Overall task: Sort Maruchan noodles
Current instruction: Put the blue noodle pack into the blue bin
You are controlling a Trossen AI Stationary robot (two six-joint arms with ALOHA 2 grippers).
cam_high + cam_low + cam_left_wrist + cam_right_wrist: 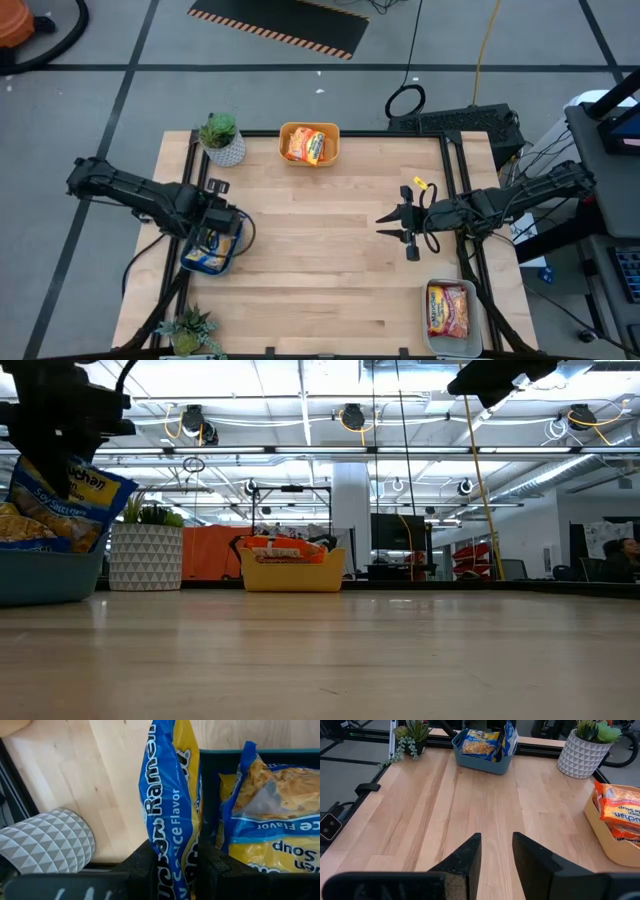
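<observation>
My left gripper [226, 222] hovers over the blue bin [196, 262] at the table's left edge, shut on a blue and yellow Maruchan noodle packet [170, 805]. A second blue packet [272, 820] lies inside that bin. Orange packets [308, 146] lie in the yellow bin [334, 131] at the far edge. Red packets [448, 310] fill the clear bin [428, 340] at the near right. My right gripper [497, 857] is raised over the table's right half, open, with nothing between its fingers. My left gripper pinches the blue packet's upper end [175, 857] between its two fingers [145, 867], coming steeply from above. The packet hangs edge-on below the fingers, tilted, and its lower end [40, 535] dips behind the blue bin's rim. Whether it touches the bin I cannot tell.
A white patterned planter [224, 148] stands at the far left corner, close to the blue bin. A second plant [190, 330] sits at the near left corner. The wooden table [320, 260] lies bare between the arms.
</observation>
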